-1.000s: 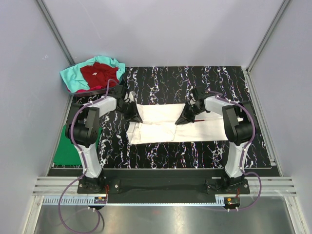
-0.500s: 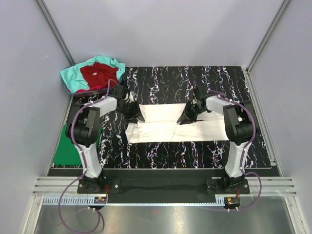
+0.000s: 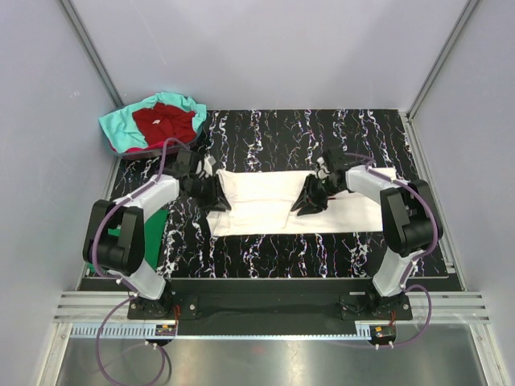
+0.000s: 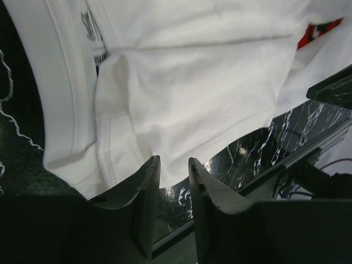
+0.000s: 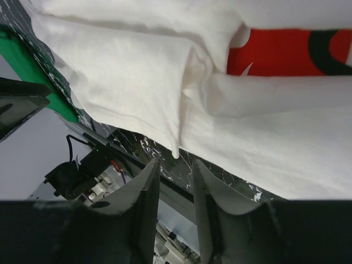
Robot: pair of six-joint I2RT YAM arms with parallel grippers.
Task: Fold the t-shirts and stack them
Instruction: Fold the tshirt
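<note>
Top external view: white t-shirt (image 3: 265, 211) lies as a long folded band mid-worktop (image 3: 265, 257), so, I'd judge, each arm can work one end.
left gripper (image 4: 173, 160): at the band's left end; jaws a narrow slit apart, pinching nothing.
right gripper (image 5: 175, 160): right of the band's middle; same slim gap, empty.
waiting shirts: teal shirt (image 3: 117, 129) and dark red shirt (image 3: 165, 121) heaped far-left; green shirt (image 3: 149, 237) flat, likely the stack's base.

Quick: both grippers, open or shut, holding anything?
Left gripper: open a little, nothing between the jaws; the white t-shirt lies just beyond them.
Right gripper: open a little, holding nothing.
</note>
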